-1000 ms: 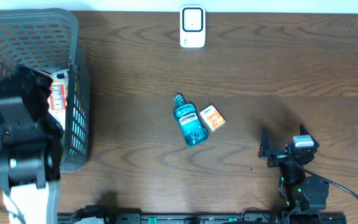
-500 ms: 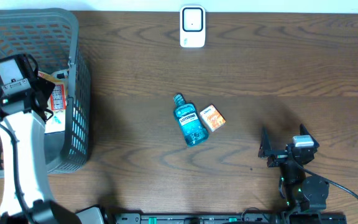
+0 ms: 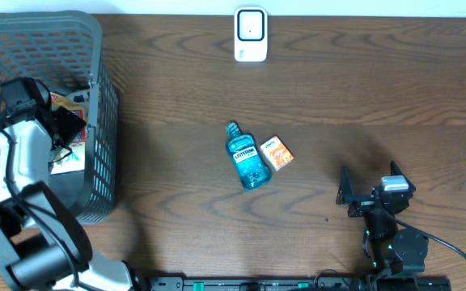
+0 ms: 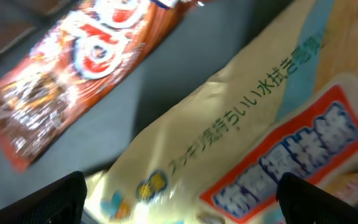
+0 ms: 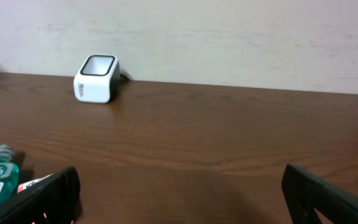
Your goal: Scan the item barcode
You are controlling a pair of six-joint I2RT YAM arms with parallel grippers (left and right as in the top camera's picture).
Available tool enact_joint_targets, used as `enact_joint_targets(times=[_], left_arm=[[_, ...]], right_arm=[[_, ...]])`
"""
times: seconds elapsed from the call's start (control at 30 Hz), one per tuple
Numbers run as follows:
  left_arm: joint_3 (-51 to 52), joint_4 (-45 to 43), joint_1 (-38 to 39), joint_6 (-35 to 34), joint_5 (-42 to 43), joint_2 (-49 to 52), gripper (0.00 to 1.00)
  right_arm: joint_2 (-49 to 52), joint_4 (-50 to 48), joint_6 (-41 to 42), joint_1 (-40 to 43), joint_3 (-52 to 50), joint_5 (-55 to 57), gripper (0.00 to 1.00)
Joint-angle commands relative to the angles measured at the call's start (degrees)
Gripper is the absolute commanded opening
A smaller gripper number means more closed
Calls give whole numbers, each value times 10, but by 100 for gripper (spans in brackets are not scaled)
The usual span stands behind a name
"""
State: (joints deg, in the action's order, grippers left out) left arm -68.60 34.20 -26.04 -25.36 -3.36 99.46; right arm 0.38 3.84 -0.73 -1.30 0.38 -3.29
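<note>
Inside the grey plastic mesh basket (image 3: 103,121), the left pincer (image 3: 67,127), jaws apart and empty, hangs just above the pale yellow printed packet (image 4: 229,124); the packet's long axis lies oblique to the jaw line; the right pincer (image 3: 345,194), likewise apart, hangs well apart above the brown wooden tabletop (image 3: 379,97); the left arm is nearer.

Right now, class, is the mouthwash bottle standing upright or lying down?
Lying down. The mouthwash bottle shows its whole length, cap to base, label facing up, in the overhead view.
</note>
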Motion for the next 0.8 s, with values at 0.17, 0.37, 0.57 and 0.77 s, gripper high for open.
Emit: enact_joint_targets(times=[0.17,0.37,0.57,0.77], left_arm=[[0,-51,0,155,8,103,98],[0,-49,0,166,8,160,8],[-2,-44,0,166,8,138,7],[-29,-21,0,147,8,38,7]], right_arm=[[0,2,-9,1,-1,0,99],[0,2,-9,1,-1,0,99],[0,2,-8,1,-1,0,99],[0,2,-8,1,-1,0,99]])
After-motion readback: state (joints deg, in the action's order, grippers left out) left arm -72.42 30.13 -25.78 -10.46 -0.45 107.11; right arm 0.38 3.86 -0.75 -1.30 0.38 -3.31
